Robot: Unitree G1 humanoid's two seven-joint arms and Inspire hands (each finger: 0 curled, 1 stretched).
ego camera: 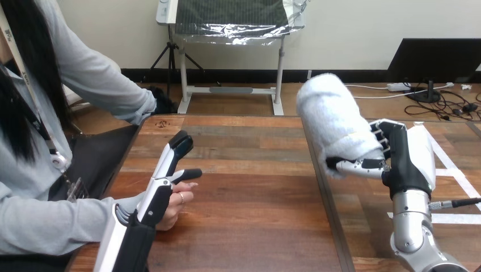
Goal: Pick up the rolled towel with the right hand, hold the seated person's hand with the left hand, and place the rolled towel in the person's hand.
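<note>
Black and white, the left hand (pixel 154 199) sits nearest, at the lower left of the frame. Its fingers are straight and point up the desk (pixel 249 218), its thumb sticks out sideways, and it holds nothing. The person's hand (pixel 177 205) lies on the wood just beside its palm, on the side toward frame centre, touching it or very nearly. No finger or thumb is curled round it, so the hold on the person looks not yet made.

Farther off, at middle right, the right hand (pixel 404 161) is raised clear of the desk, fingers and thumb wrapped round the lower end of the towel (pixel 332 116). The towel is a fat white roll, tilted, with its free end leaning to the upper left above the hand, well apart from the person's hand.

It looks soft and light. It should squash under the fingers rather than slip, and nothing in it can break. The likely risk is unrolling when it is held at one end, so a grip nearer the middle would keep the wraps together. The free upper end seems the part to lay into the person's palm.
</note>
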